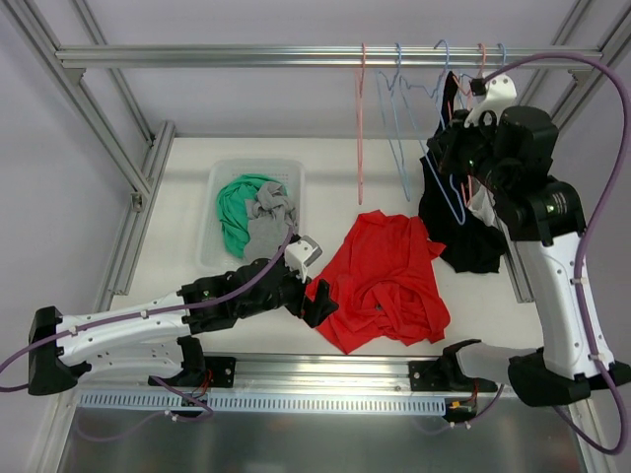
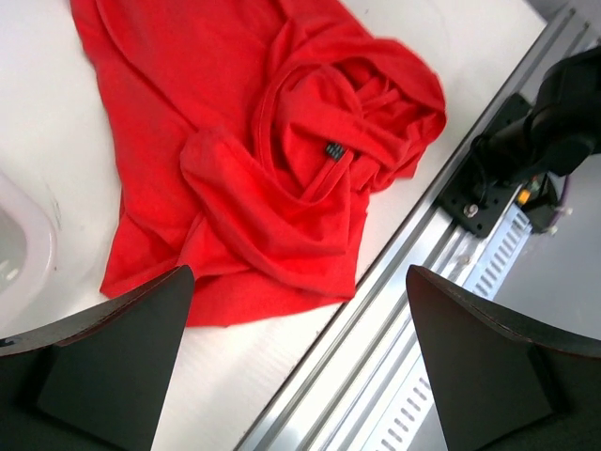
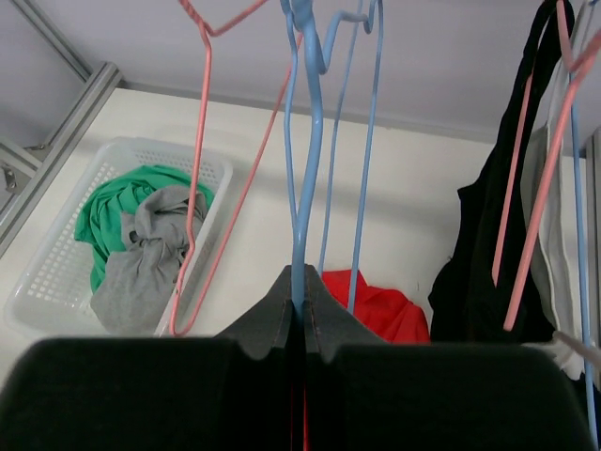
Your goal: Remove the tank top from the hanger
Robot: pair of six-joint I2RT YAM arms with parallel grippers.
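The red tank top (image 1: 389,281) lies crumpled on the table, on no hanger; it also shows in the left wrist view (image 2: 272,160) and in the right wrist view (image 3: 376,305). My right gripper (image 1: 449,148) is up near the rail, shut (image 3: 302,282) on the wire of an empty blue hanger (image 3: 310,141) that hangs from the rail (image 1: 446,192). My left gripper (image 1: 317,296) is open and empty (image 2: 296,277), low over the table at the tank top's near left edge.
A black garment (image 1: 463,236) hangs on a pink hanger at the right (image 3: 488,263). An empty pink hanger (image 1: 361,128) and another blue one (image 1: 399,138) hang on the rail (image 1: 296,54). A white basket (image 1: 227,172) at the left holds green and grey clothes.
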